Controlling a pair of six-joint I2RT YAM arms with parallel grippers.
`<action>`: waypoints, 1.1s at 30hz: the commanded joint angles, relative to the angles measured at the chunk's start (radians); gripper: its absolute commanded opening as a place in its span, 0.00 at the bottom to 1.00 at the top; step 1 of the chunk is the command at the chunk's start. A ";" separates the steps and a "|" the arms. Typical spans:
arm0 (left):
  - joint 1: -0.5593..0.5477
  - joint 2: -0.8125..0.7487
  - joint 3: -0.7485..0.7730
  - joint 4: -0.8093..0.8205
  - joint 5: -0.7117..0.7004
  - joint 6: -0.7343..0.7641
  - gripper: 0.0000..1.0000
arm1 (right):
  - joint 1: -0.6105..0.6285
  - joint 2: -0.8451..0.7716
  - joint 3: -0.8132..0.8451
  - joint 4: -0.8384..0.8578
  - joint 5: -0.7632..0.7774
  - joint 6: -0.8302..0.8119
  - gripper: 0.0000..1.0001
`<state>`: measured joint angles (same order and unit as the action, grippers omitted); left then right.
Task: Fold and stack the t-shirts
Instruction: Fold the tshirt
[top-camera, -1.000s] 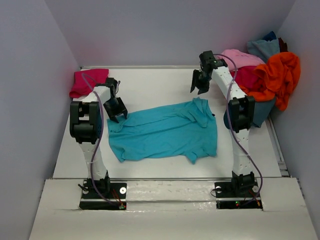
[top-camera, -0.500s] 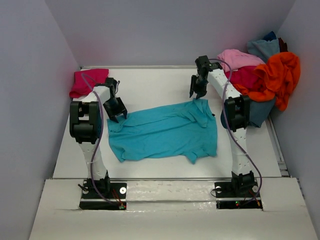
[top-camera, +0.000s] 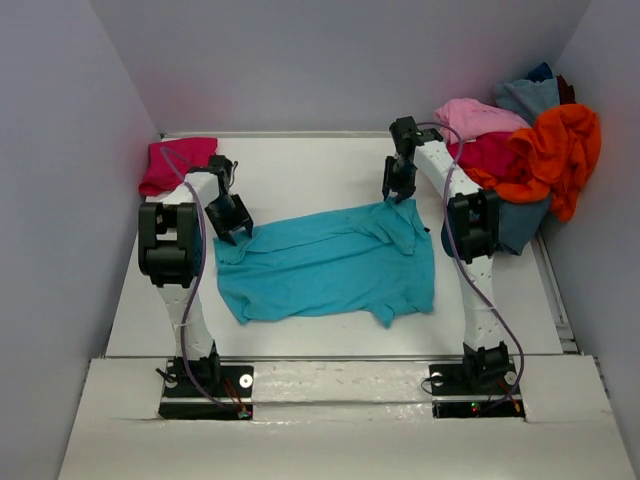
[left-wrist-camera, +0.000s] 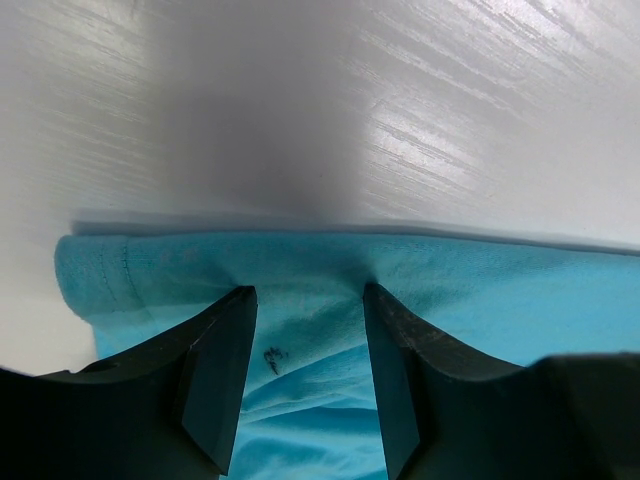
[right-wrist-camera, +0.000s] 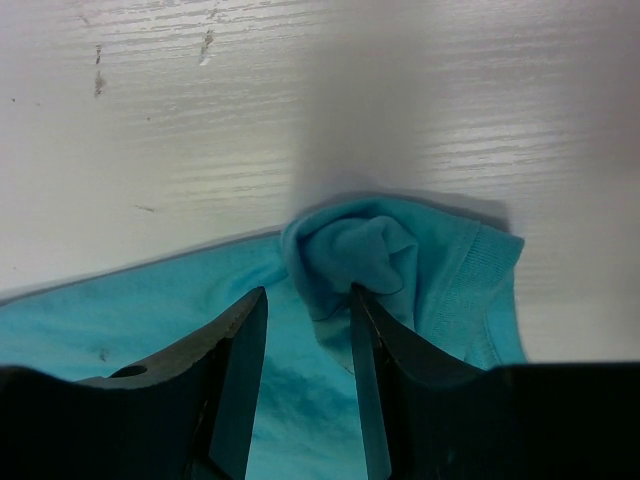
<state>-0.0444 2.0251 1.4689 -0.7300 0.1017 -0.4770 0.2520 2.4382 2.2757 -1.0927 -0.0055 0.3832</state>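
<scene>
A bright turquoise t-shirt (top-camera: 325, 265) lies spread, somewhat wrinkled, on the middle of the white table (top-camera: 300, 165). My left gripper (top-camera: 232, 218) is down at its far left corner. In the left wrist view its jaws (left-wrist-camera: 305, 292) stand open astride the shirt's hem (left-wrist-camera: 300, 260), with cloth lying slack between them. My right gripper (top-camera: 396, 190) is at the far right corner. Its jaws (right-wrist-camera: 307, 292) are open over the cloth, and a bunched fold (right-wrist-camera: 355, 250) sits at the right finger's tip.
A folded magenta-pink t-shirt (top-camera: 178, 163) lies at the back left corner. Heaped at the back right are light pink (top-camera: 478, 116), crimson (top-camera: 495, 155), orange (top-camera: 560, 150) and dusty blue (top-camera: 528, 95) shirts. Walls close in on three sides.
My right gripper has come down and slightly left onto the shirt's far right corner, its jaws narrowing a little. The left gripper and the shirt have stayed put.
</scene>
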 joint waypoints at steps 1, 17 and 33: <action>0.008 0.017 0.025 -0.005 -0.016 0.018 0.59 | 0.000 0.012 0.005 -0.007 0.044 -0.015 0.44; 0.017 0.024 0.024 -0.006 -0.033 0.017 0.59 | 0.000 0.050 0.051 -0.029 0.084 -0.001 0.08; 0.046 0.011 0.013 -0.009 -0.054 0.012 0.59 | -0.111 -0.004 0.051 -0.047 0.113 0.040 0.07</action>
<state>-0.0196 2.0300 1.4746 -0.7319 0.1001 -0.4770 0.1822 2.4783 2.2959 -1.1206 0.0597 0.4179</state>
